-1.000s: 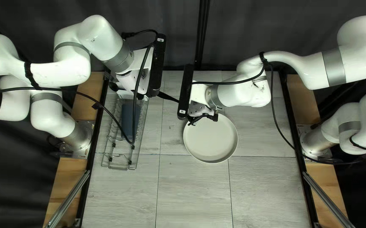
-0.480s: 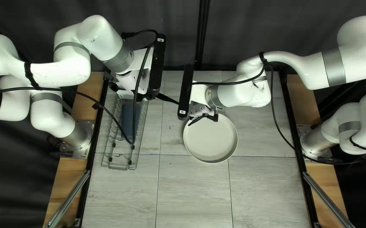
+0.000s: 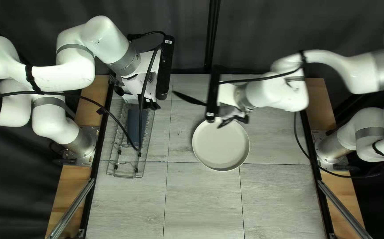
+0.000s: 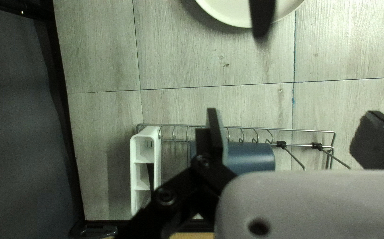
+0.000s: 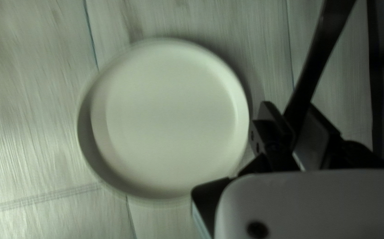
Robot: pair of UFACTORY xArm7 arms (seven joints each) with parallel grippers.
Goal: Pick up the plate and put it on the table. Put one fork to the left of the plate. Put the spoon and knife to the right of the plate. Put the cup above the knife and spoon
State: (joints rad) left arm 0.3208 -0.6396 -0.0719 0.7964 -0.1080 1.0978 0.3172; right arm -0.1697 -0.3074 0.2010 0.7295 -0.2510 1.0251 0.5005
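Note:
In the top left view, my right gripper (image 3: 234,119) hangs over the far edge of the pale plate (image 3: 221,146). A black knife (image 3: 189,98) sticks out to its left, above the table. In the right wrist view, my right gripper (image 5: 294,121) is shut on the knife (image 5: 320,57), beside the plate (image 5: 169,119). My left gripper (image 3: 152,105) hovers over the wire rack (image 3: 144,164). Its own view shows the left gripper (image 4: 296,132) open, fingers wide apart, above the rack. A dark utensil (image 4: 150,175) stands in the white holder (image 4: 157,152).
A dark blue item (image 3: 134,124), whose kind I cannot tell, lies in the rack at the left of the table (image 3: 200,203). Cables loop from both arms, one across the rack. Black rails edge both table sides; a dark curtain hangs behind.
My right gripper has moved right with the knife, whose left end has drawn away from my left gripper. The left arm and the plate have not moved.

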